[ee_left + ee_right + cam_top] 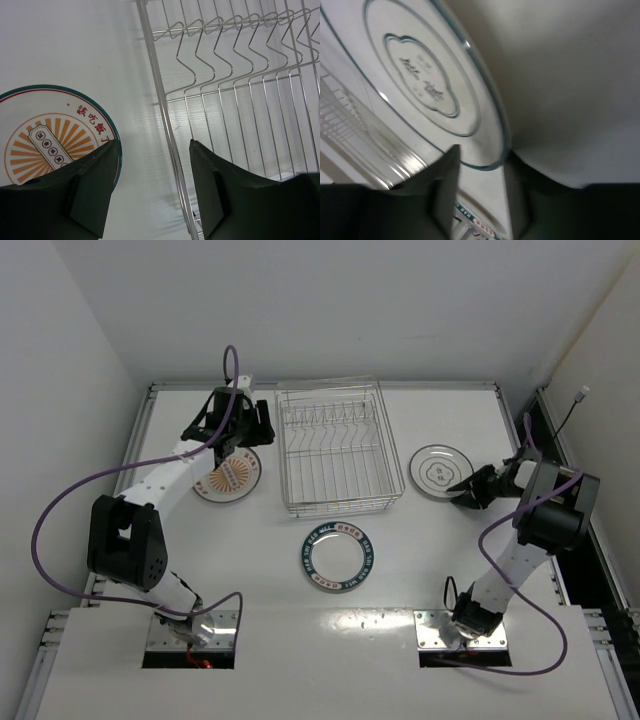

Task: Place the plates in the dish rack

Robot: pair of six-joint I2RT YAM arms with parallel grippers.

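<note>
The sunburst plate lies flat left of the silver wire dish rack. My left gripper hovers over its far right edge, open and empty. In the left wrist view, the left gripper straddles bare table, with the plate at the left finger and the rack at the right. The plain white plate lies right of the rack. My right gripper is low at its near right rim, open, with the rim between its fingertips. The teal-rimmed plate lies in front of the rack.
The rack holds no plates and its upright tines run along its far half. White walls enclose the table on the left, back and right. Purple cables loop off both arms.
</note>
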